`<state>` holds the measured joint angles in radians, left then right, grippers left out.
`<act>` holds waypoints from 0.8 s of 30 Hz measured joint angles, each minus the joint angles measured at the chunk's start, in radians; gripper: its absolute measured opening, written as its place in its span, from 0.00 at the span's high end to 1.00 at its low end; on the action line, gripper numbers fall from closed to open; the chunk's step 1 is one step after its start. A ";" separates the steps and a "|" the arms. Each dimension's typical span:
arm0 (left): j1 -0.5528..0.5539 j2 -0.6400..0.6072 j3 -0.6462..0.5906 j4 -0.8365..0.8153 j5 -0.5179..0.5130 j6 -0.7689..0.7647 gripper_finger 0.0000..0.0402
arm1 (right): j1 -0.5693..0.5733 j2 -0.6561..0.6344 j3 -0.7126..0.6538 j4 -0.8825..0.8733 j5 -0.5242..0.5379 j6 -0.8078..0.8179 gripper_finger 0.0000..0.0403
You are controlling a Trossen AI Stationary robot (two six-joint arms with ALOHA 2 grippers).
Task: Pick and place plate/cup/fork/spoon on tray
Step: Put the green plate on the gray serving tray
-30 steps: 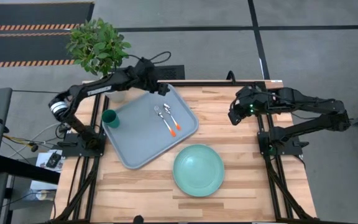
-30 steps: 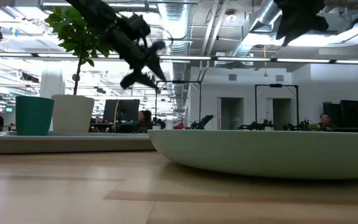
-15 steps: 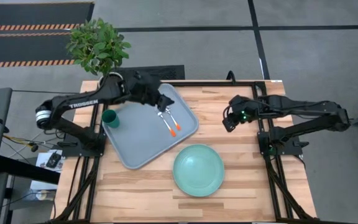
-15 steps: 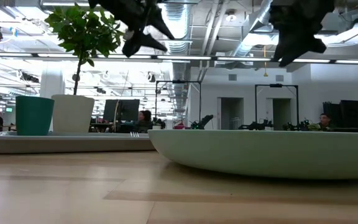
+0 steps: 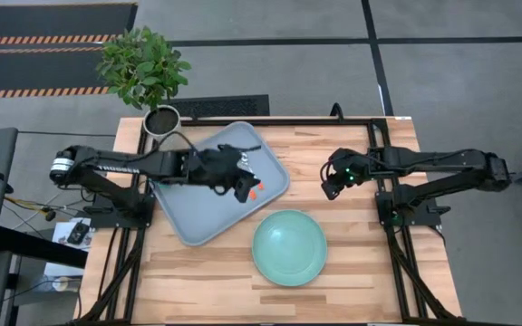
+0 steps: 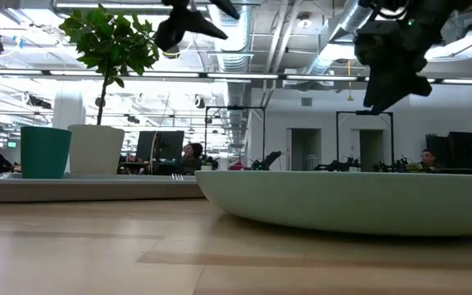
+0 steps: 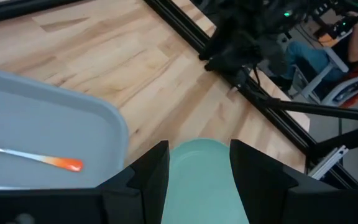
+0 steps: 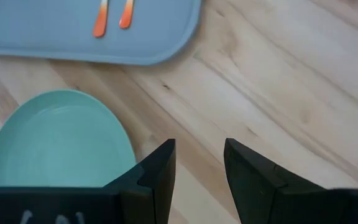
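While parted and empty, left gripper (image 5: 241,186) hovers over the tray's (image 5: 193,213) right part, above two orange-handled utensils (image 5: 257,187); a second ago sat by the far rim, near the plant pot (image 5: 161,120). Right gripper (image 5: 331,186), fingers (image 8: 157,171) likewise spread on nothing, hangs above bare table (image 5: 352,263) right of tray, nearer centre than before. One plate (image 5: 289,247) on wood near of tray, unmoved. One cup (image 6: 45,152) at tray's left. One tray.
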<state>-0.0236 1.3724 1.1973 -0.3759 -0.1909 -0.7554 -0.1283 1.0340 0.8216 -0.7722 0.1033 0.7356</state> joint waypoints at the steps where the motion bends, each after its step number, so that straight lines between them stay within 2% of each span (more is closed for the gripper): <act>1: -0.020 0.000 0.000 0.000 -0.016 -0.014 0.61 | 0.000 0.000 -0.011 0.015 -0.007 0.001 0.60; 6: -0.125 0.000 0.000 0.012 -0.118 -0.060 0.61 | 0.000 0.000 -0.073 0.095 -0.053 0.023 0.60; 13: -0.260 0.001 -0.009 0.041 -0.242 -0.054 0.61 | 0.000 0.024 -0.131 0.190 -0.055 0.024 0.60; 24: -0.414 0.002 -0.035 0.024 -0.497 -0.032 0.61 | 0.004 0.180 -0.139 0.299 -0.062 -0.019 0.60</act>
<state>-0.4379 1.3739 1.1626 -0.3521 -0.6884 -0.7877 -0.1242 1.2140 0.6830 -0.4728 0.0415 0.7164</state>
